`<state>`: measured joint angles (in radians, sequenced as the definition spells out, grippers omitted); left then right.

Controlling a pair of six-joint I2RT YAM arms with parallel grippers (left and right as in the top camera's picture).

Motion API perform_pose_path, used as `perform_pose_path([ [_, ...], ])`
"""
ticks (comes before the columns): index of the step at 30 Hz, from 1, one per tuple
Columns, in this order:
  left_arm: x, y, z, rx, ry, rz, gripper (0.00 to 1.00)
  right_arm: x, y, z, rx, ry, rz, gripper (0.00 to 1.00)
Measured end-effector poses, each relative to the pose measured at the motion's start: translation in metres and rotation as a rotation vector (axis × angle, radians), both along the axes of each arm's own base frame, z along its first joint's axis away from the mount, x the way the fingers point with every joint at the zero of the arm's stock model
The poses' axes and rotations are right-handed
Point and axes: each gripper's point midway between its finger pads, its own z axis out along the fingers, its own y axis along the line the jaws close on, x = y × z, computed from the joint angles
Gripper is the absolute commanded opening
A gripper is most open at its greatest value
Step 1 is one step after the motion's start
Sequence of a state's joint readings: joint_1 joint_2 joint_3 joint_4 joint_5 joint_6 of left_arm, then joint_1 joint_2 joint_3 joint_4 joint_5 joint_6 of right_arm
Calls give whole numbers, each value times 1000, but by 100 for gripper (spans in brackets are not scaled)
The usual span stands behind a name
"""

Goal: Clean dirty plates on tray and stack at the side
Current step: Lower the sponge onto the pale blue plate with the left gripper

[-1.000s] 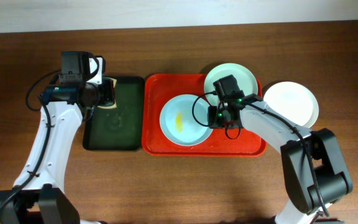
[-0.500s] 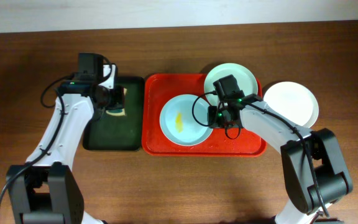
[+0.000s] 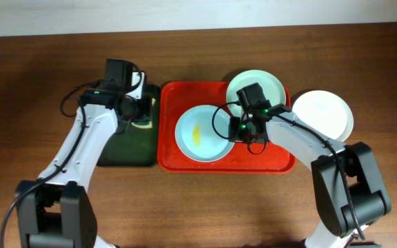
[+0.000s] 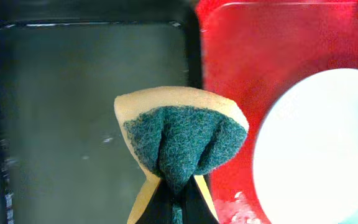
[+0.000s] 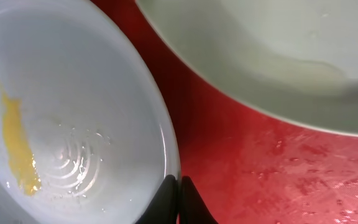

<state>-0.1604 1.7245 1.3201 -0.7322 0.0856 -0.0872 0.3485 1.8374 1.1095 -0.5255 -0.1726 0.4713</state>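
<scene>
**Fig.** Overhead + both wrist views.

**Change over last sec:** L gripper (image 4: 178, 202), pinched shut on a folded sponge (image 4: 180, 134), has swung from the far side of the green tray (image 3: 119, 155) to its edge next to the red tray (image 3: 274, 165); R gripper (image 5: 179, 196) has gone from part-open to closed and now nips the rim of the smeared plate (image 3: 200, 134).

**Meaning, as judged:** plate steadied, scrubber on approach, wiping not yet begun; yellow smear (image 5: 17, 143) intact.

**Positions:** smeared plate lies flat on red tray, toward the green-tray side; sponge hangs just beside it, not touching, w/ the tray rim between; R fingertips sit at the plate's opposite edge. The second pale-green plate (image 3: 257, 86) sits at the tray's back corner on the R-arm side, overhanging the rim; white plate (image 3: 322, 114) rests on the table (image 3: 198, 207) beside the tray, prob. the start of the stack.
</scene>
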Motion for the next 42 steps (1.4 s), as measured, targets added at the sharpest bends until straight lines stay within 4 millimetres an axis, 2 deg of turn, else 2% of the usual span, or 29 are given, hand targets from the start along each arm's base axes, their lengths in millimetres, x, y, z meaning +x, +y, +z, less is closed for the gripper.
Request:
perform_pose_path([
  [5,1,-25,3,-29,-19,-8,0,-1,2,0,13,5,3,4],
  [12,-9,-61,2,-56,-8,-40,0,-2,4,1,32,17,-20,4],
  [19,-15,-90,-22,-58,42,-70,0,-1,5,1,39,21,-42,4],
  [23,-17,-93,-36,-53,72,-68,0,-1,5,1,40,23,-44,4],
  [29,-20,-95,-37,-75,94,-54,0,-1,5,1,42,23,-43,4],
  [33,-33,-93,-40,-70,161,-43,0,-1,5,1,43,20,-43,4],
  [37,-27,-96,-24,-72,165,-41,0,3,8,3,49,4,-40,4],
  [40,-15,-101,0,-87,125,-43,0,3,15,2,53,-5,-24,4],
  [42,-13,-101,4,-88,118,-43,0,0,19,1,53,-4,-11,4],
])
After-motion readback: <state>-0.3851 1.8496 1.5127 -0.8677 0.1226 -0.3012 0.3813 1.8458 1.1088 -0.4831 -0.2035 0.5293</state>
